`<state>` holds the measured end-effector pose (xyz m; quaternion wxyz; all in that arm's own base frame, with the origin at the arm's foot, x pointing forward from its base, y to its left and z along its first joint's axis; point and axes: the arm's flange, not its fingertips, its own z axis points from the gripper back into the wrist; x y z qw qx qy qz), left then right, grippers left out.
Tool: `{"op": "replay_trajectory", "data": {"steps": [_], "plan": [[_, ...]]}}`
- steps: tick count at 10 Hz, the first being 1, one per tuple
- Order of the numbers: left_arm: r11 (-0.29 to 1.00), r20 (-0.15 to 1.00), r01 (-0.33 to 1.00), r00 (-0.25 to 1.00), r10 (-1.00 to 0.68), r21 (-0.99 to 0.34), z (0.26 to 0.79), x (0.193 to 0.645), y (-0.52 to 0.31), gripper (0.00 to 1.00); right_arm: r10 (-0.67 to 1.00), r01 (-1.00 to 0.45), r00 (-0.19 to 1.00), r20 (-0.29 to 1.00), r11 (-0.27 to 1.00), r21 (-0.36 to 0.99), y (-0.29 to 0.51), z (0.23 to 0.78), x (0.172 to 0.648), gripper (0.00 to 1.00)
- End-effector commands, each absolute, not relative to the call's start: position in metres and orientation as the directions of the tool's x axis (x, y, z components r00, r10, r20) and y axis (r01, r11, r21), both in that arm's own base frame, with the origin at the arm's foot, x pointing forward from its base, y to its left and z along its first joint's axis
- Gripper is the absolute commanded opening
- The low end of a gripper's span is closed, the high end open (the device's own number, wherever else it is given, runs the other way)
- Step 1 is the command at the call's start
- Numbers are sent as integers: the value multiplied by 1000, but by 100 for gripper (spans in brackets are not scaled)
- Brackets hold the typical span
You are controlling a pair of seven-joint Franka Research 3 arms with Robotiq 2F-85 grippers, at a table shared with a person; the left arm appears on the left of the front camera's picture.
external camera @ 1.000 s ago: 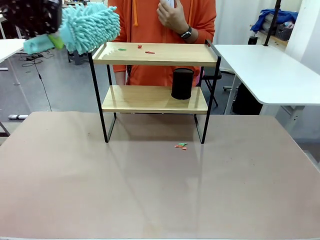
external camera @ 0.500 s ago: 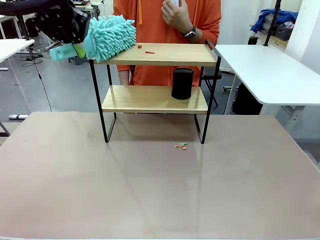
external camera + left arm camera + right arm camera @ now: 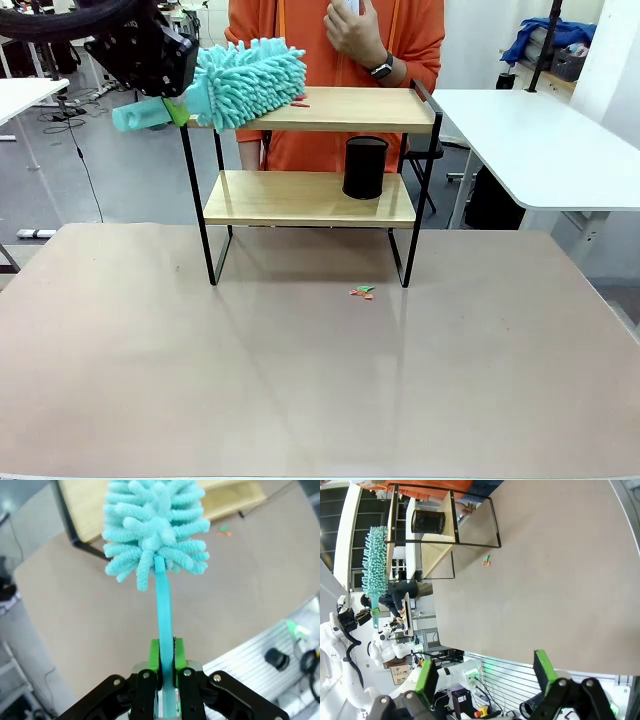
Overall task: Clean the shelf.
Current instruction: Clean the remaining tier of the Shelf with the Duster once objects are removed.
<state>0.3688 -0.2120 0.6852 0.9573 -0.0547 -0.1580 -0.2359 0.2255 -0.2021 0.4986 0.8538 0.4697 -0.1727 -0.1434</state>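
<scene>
- The left tool (image 3: pixel 176 108) is clamped tight on the smooth turquoise handle of a fluffy turquoise microfibre duster (image 3: pixel 250 80). In the left wrist view its green pads (image 3: pixel 154 655) press the handle from both sides.
- The duster's shaggy head reaches out past this tool's fingertips. It lies over the left end of the top board of the small two-tier shelf (image 3: pixel 350 108), which has light wooden boards in a thin black metal frame. The fibres overlap the board's front edge.
- The shelf stands on the brownish-grey bench (image 3: pixel 300 380). Its left side rail is just beside the left tool, which sits at the height of the top board.
- A few tiny red scraps (image 3: pixel 300 104) lie on the top board, just past the duster's far tip from the tool.
- A black cylindrical cup (image 3: pixel 364 167) stands upright on the lower board, towards its right end. It is below the left tool and well apart from it.
- A small cluster of red and green scraps (image 3: pixel 362 292) lies on the bench in front of the shelf's right front leg, well apart from both tools.
- The right tool (image 3: pixel 484 672) has its jaws spread wide with nothing between them. The shelf shows far ahead of its fingertips, across bare bench.
- A person in an orange hooded top (image 3: pixel 410 30) stands behind the shelf, beyond the left tool, with one hand (image 3: pixel 350 28) raised at the chest and a dark watch on that wrist.
</scene>
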Motion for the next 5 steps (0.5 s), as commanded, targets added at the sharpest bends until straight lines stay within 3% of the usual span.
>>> {"op": "replay_trajectory", "data": {"steps": [1, 4, 5], "plan": [[782, 284, 618, 766, -576, -81, 692, 361, -200, 13, -402, 53, 897, 185, 512, 857, -201, 499, 227, 100], [404, 123, 883, 440, -889, -237, 698, 343, -173, 13, -402, 53, 897, 185, 512, 857, -201, 499, 227, 100], [401, 141, 886, 439, -887, -231, 700, 340, -167, 13, -402, 53, 897, 185, 512, 857, -201, 499, 227, 100]]}}
